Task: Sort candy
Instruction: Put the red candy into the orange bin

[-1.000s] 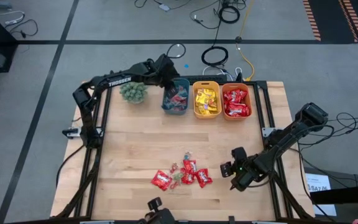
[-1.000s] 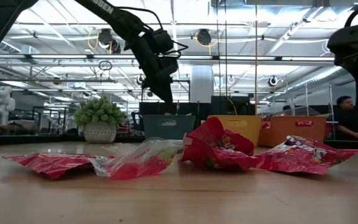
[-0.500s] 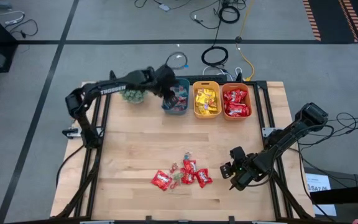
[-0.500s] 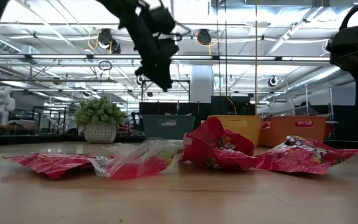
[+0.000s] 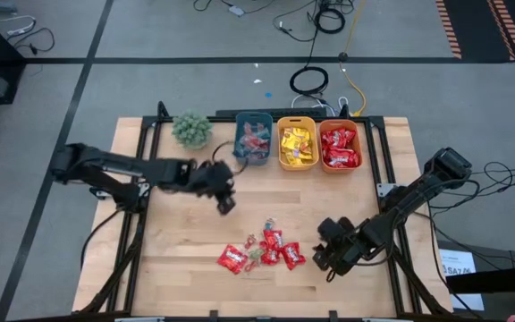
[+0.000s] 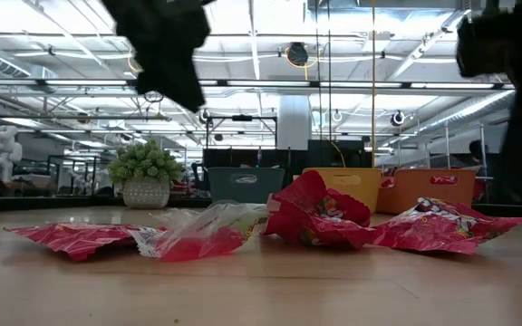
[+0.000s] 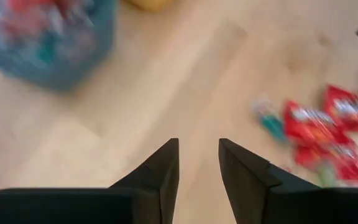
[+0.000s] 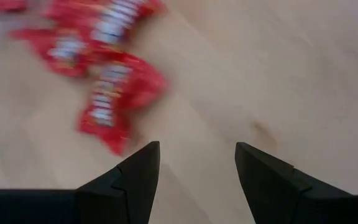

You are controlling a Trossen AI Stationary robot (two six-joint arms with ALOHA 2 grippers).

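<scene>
A small pile of candy (image 5: 262, 250), mostly shiny red packets, lies on the wooden table near its front edge; the low view shows the candy (image 6: 315, 217) flat on the wood. My left gripper (image 5: 224, 201) hangs above the table's middle, between the teal bin (image 5: 253, 139) and the pile. It is open and empty, with the candy (image 7: 319, 134) ahead of it. My right gripper (image 5: 325, 259) stands just right of the pile, open and empty, a red packet (image 8: 114, 93) in front of its fingers.
A teal bin, a yellow bin (image 5: 297, 145) and an orange bin (image 5: 340, 147), all holding candy, stand in a row at the far edge. A small green plant (image 5: 191, 130) is left of them. Bare wood lies between bins and pile.
My left gripper has swung away from above the teal bin toward the table's near edge, out over the middle and closer to the candy pile. My right gripper has stayed beside the pile and rolled about its own axis. The candy has not moved.
</scene>
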